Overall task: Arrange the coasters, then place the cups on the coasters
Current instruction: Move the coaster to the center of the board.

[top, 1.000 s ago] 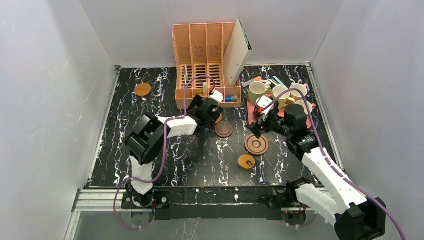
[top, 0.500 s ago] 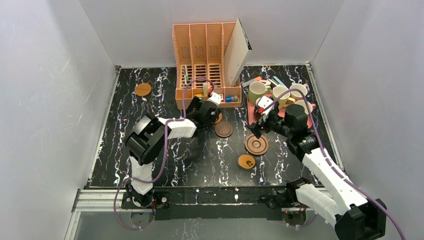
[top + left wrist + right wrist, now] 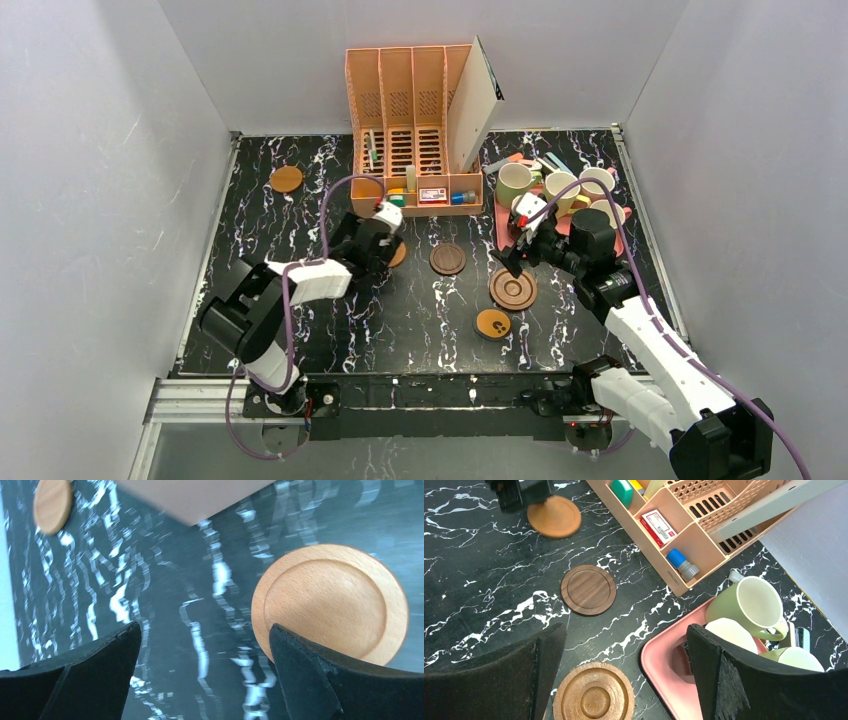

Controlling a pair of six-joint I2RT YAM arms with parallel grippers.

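My left gripper [image 3: 384,242] hangs open low over the table; in the left wrist view its right finger [image 3: 310,670] overlaps the near edge of a plain orange-brown coaster [image 3: 330,600]. A second plain coaster [image 3: 287,179] lies far left. The dark brown coaster [image 3: 447,259], the ringed wooden coaster [image 3: 513,289] and the orange marked coaster [image 3: 492,323] lie mid-table. My right gripper [image 3: 621,640] is open and empty above the ringed coaster [image 3: 594,697] and the tray's corner. The olive green cup [image 3: 751,602], yellow cup [image 3: 560,190], white cup [image 3: 597,183] and pink cup [image 3: 612,213] crowd the pink tray [image 3: 664,665].
An orange desk organiser [image 3: 415,130] with small items stands at the back centre, a white board [image 3: 478,100] leaning in it. Pens and small clutter [image 3: 540,160] lie behind the tray. White walls enclose the table on three sides.
The left arm has swung left and toward the near edge, away from the organiser. The plain orange-brown coaster beside it has shifted left with it. The right arm has not moved.
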